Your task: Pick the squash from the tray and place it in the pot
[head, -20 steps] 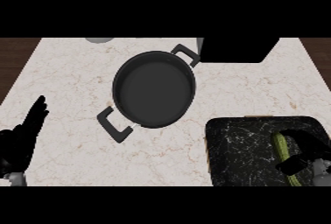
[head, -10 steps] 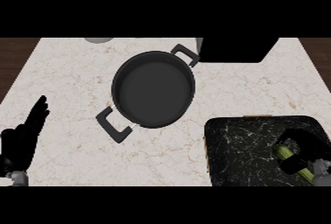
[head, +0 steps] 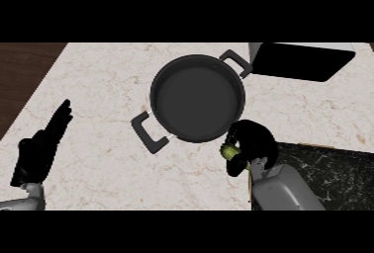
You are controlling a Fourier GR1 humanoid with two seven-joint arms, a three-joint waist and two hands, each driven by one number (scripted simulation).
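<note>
The squash (head: 231, 150), only a green sliver of it showing, is now off the tray (head: 329, 170) and carried over the counter's marble top, just beside the pot's (head: 197, 99) near-right rim. A second ago it was still down in the tray with the right hand (head: 252, 146) closing on it. That hand's fingers are curled round the squash, hiding most of it. The pick looks done; what remains is carrying it over the rim and releasing. The left hand (head: 40, 150) rests near the counter's left edge, fingers straight and together.
</note>
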